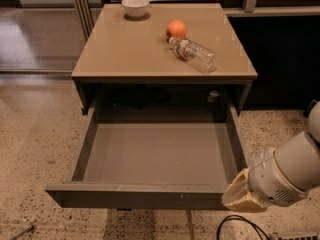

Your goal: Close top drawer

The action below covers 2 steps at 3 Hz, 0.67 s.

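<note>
Top drawer (135, 196): pulled far out beneath the cabinet top (125, 49), long axis left to right, front panel toward the camera.
Gripper (239, 197): set at the front panel's right end, touching or just beside it; spread or pressed together cannot be told.
Push needed: judged straight back, toward the cabinet.
Around: bowl (135, 6), orange (176, 29) and bottle (195, 54) are seen on top, off the path; a cable (240, 222) is seen on the floor.

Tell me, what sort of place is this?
Probably an office break area or kitchenette: speckled terrazzo floor, a tan-topped cabinet bearing a white bowl, an orange and a water bottle. Its top drawer stands open, with the robot's end effector at its front right corner.
</note>
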Each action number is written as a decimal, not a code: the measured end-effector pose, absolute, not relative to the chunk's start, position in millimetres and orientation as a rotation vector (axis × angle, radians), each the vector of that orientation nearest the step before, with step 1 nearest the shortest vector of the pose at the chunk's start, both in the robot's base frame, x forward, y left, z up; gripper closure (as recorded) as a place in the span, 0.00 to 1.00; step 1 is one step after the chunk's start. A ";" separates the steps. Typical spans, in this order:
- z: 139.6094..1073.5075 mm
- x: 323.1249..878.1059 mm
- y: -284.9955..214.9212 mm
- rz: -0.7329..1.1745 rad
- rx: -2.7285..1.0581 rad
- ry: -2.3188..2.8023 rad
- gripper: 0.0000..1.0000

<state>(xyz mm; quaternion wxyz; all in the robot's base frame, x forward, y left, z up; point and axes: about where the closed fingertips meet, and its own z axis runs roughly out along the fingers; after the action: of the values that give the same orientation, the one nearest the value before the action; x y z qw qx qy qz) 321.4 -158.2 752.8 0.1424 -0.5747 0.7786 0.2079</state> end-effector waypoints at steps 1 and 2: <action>725.1 316.6 -160.9 0.584 -1.534 2.342 1.00; 703.2 320.6 -154.9 0.566 -1.404 2.370 1.00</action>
<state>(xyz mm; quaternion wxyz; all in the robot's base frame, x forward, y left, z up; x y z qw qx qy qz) 320.6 -154.9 703.2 0.1639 -0.4926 0.8313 0.1986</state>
